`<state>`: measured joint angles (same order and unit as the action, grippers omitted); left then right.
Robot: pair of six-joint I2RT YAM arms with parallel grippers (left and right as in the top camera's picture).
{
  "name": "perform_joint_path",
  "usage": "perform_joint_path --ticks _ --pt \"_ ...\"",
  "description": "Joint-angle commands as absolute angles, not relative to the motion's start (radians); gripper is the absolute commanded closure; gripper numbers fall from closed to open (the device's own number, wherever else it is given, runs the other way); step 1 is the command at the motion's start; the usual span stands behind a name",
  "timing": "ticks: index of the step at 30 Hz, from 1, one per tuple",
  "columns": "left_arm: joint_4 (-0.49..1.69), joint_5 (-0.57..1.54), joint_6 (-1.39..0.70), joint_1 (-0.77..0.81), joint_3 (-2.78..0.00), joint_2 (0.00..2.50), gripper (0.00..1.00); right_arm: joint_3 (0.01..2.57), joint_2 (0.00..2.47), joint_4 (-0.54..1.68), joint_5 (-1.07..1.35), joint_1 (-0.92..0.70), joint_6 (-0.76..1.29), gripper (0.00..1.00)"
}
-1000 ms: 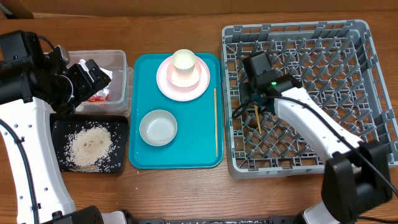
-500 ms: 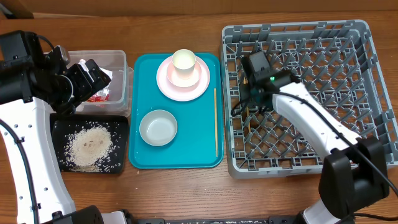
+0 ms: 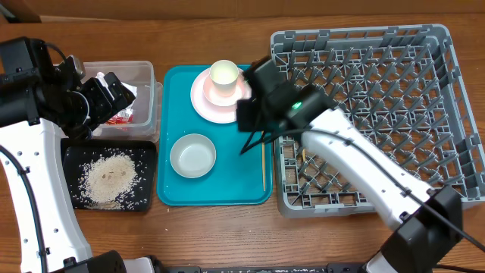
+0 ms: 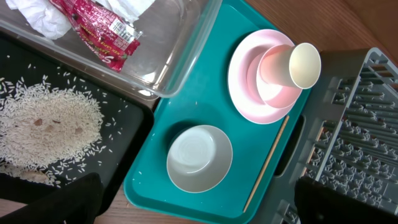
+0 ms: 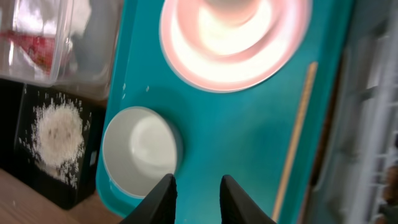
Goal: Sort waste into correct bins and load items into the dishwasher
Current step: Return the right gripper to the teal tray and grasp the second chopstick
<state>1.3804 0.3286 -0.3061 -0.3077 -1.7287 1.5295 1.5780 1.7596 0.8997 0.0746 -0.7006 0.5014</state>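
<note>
On the teal tray (image 3: 235, 182) a cream cup (image 3: 224, 73) stands in a pink bowl (image 4: 273, 96) on the pink plate (image 3: 208, 106). Beside them lie the grey-green bowl (image 3: 192, 155) and one chopstick (image 3: 264, 173). My right gripper (image 3: 250, 142) hovers over the tray between bowl and chopstick, its jaws a little apart and holding nothing (image 5: 198, 186). Another chopstick (image 3: 304, 156) lies in the grey rack (image 3: 455, 91). My left gripper (image 3: 98, 98) is wide open above the clear tub (image 3: 148, 76), where the red wrapper (image 4: 99, 31) and napkin (image 4: 37, 18) lie. Rice (image 3: 110, 178) covers the black tray (image 3: 72, 155).
The right arm stretches from the table's front right across the rack's left edge. The rack's upright pegs (image 3: 379, 83) fill its floor. Bare wooden table (image 3: 212, 235) runs along the front.
My right gripper let go of the chopstick in the rack, opened a little, and swung left out of the rack over the teal tray. The left arm has not moved.
</note>
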Motion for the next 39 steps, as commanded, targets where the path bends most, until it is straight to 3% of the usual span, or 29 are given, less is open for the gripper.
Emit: perform_joint_path --ticks 1,2,3,4,6,7,10,15,16,18,34,39 --pt "1.380 0.326 -0.284 -0.307 -1.741 1.516 0.00 1.563 1.812 0.874 -0.023 -0.803 0.554 0.62" --pt "1.380 0.325 -0.284 -0.307 -1.741 1.516 0.00 1.563 1.822 0.865 -0.025 -0.816 0.554 0.56" --pt "1.380 0.326 -0.284 -0.307 -1.741 1.516 0.00 1.563 1.832 0.857 -0.025 -0.828 0.554 0.42" --pt "1.380 0.326 -0.284 -0.307 -1.741 1.516 0.00 1.563 1.843 0.850 -0.025 -0.838 0.554 0.34" --pt "1.380 0.325 -0.284 -0.307 -1.741 1.516 0.00 1.563 1.866 0.834 -0.025 -0.850 0.554 0.04" --pt "1.380 0.326 -0.284 -0.307 -1.741 1.517 0.00 1.563 1.877 0.831 -0.025 -0.852 0.554 0.01" --pt "1.377 0.323 -0.284 -0.307 -1.741 1.517 0.00 1.563 1.891 0.844 -0.035 -0.851 0.556 0.01" --pt "1.377 0.321 -0.284 -0.307 -1.741 1.517 0.00 1.563 1.892 0.943 -0.224 -0.829 0.729 0.07" --pt "1.377 0.321 -0.284 -0.307 -1.741 1.516 0.00 1.563 1.892 0.976 -0.271 -0.823 0.776 0.15" --pt "1.376 0.321 -0.284 -0.307 -1.741 1.517 0.00 1.557 1.892 0.991 -0.300 -0.823 0.812 0.20" --pt "1.377 0.321 -0.284 -0.307 -1.741 1.517 0.00 1.332 1.893 0.837 -0.324 -0.784 0.839 0.42" --pt "1.377 0.321 -0.284 -0.307 -1.741 1.517 0.00 1.329 1.893 0.826 -0.325 -0.784 0.838 0.44"
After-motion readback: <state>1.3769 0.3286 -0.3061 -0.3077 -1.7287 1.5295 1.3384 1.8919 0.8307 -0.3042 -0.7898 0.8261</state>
